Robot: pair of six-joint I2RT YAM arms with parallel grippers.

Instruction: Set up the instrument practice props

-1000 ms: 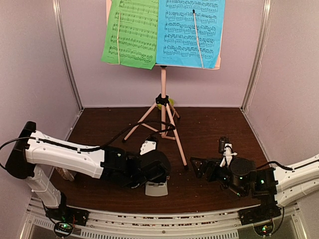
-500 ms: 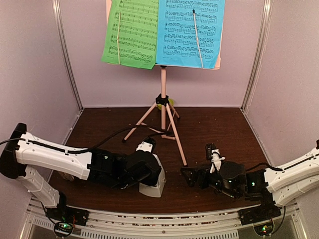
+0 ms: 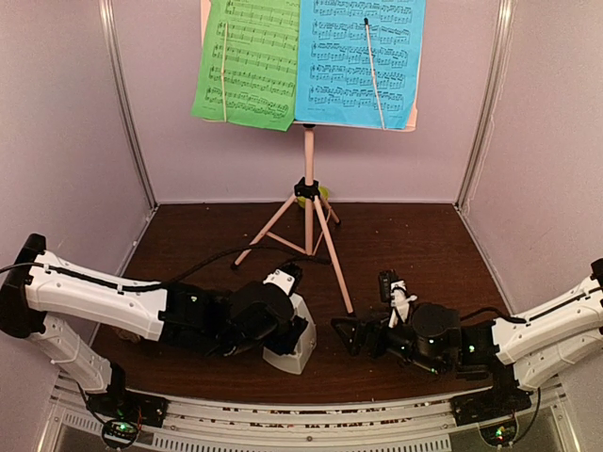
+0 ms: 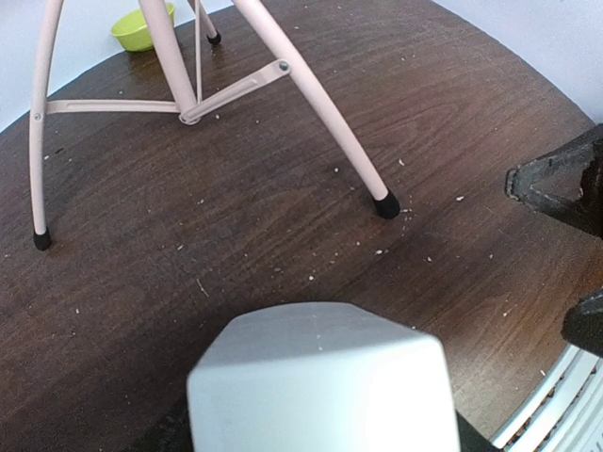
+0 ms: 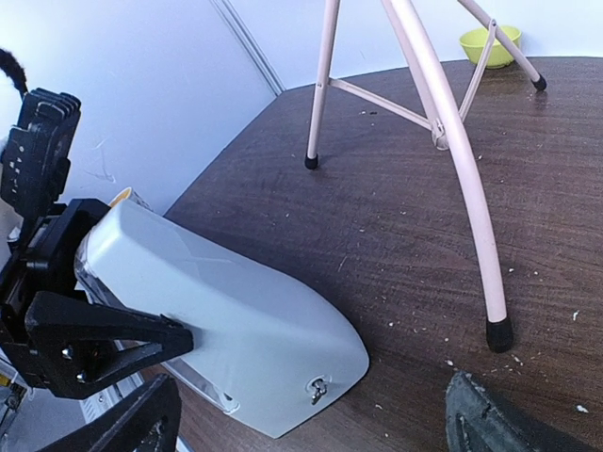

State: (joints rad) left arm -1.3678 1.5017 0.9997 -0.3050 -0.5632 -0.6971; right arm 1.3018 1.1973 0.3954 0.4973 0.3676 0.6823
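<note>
1. Far left, the left gripper [image 3: 275,325] reached in low over the table [image 3: 415,245], its fingers clenched across the upper part of the metronome [image 5: 236,330], one black finger on each broad face.
2. The metronome itself leaned over, its top tipped towards the left arm and its base in the air above the near edge of the table, close to the front foot [image 5: 499,331] of the music stand [image 3: 308,169] but not touching it.
3. Handling, as I judged it: a stiff, hollow plastic shell, likely light, with smooth glossy sides that narrow towards the top. That taper looked slippery, so a squeeze up high could slide off the end.
4. A better hold seemed lower down, across the two wide flat faces, away from the small latch [image 5: 318,388] near the base. The cover might come loose if it were pulled, and the works inside were probably delicate, so it called for a gentle set-down.
5. Behind it the music stand was upright on its three legs, with the green sheet [image 3: 247,61] and the blue sheet [image 3: 358,61] side by side on the desk.
6. On the right, the right gripper [image 3: 344,334] faced the metronome from just beside it, fingers spread wide and holding nothing.
</note>
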